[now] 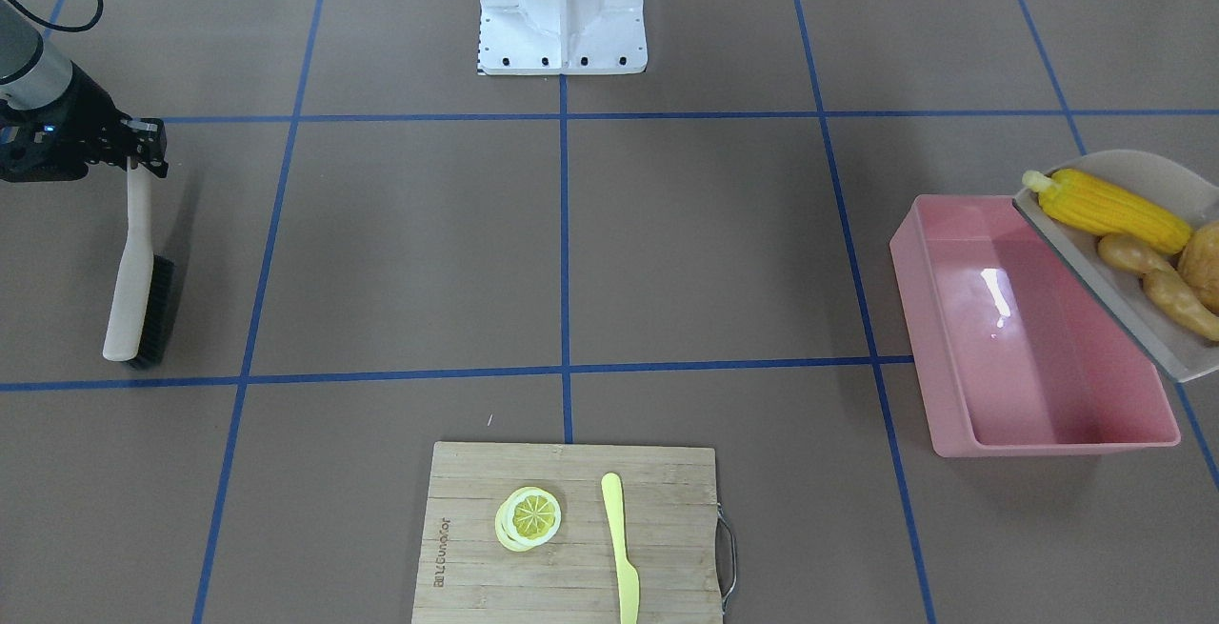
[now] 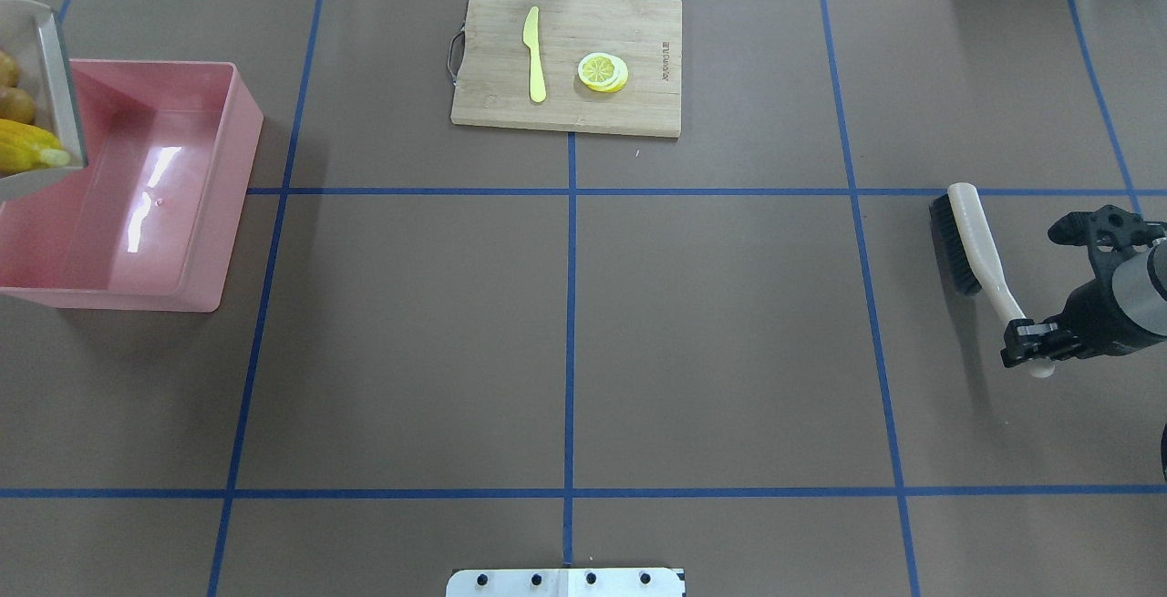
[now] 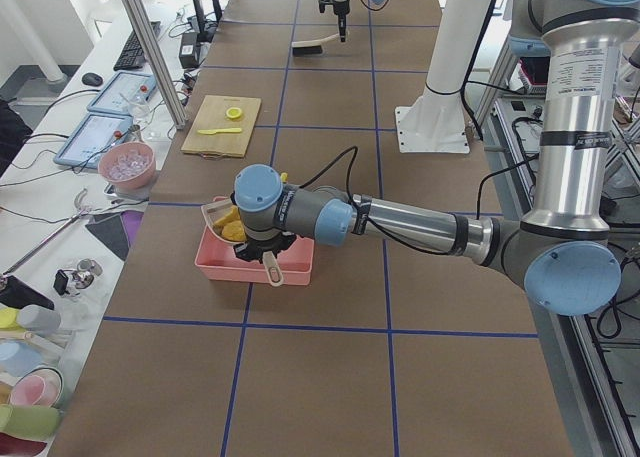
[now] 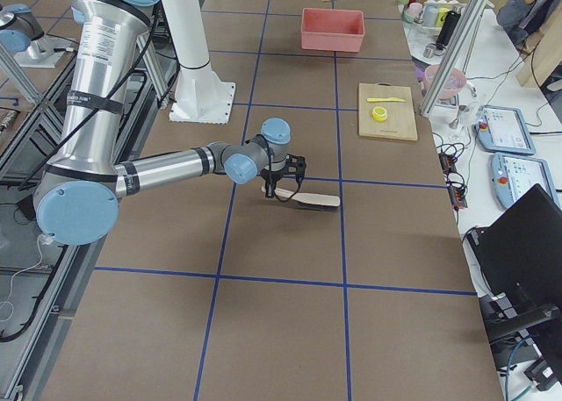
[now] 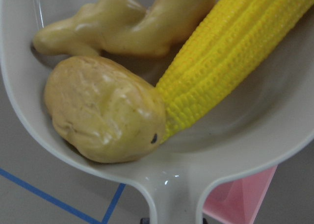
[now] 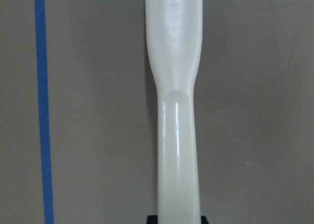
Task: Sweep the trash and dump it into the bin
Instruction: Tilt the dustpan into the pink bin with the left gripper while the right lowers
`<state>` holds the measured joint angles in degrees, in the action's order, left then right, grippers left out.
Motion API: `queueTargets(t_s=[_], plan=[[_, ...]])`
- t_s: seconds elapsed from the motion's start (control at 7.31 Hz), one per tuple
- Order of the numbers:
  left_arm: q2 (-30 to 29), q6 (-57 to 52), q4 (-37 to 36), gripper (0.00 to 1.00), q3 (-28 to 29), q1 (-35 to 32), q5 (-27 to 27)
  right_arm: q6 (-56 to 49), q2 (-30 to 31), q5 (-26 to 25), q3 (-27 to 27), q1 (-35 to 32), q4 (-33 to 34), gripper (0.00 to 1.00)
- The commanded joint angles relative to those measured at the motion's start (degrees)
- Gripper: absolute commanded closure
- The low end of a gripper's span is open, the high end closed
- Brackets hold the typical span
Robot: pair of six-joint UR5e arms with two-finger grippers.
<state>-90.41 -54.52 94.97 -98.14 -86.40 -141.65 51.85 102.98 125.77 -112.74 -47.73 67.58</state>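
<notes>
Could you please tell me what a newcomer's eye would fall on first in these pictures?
Most likely the beige dustpan poised over one end of the empty pink bin, loaded with a yellow corn cob, a potato and a ginger root. Next, far across the table, the right claw gripping the handle of a black-bristled brush. A cutting board with a lemon slice and yellow knife lies opposite the robot.
</notes>
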Motion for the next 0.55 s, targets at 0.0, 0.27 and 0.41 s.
queueTargets(t_s=[0.0,0.27,0.41], plan=[[0.15,-4.45,-1.80,1.00,2.42,-0.79,2.24,0.01,-0.41,-0.09,0.24,0.00,0.19,0.45],[-0.38,-4.54,-3.98,1.00,-0.63,-0.61,10.22,0.01,-0.41,-0.44,0.33,0.00,-0.17,0.10],[-0.47,-4.54,-7.83,1.00,-3.87,0.26,15.12,0.01,-0.41,-0.44,0.42,0.00,-0.17,0.10]])
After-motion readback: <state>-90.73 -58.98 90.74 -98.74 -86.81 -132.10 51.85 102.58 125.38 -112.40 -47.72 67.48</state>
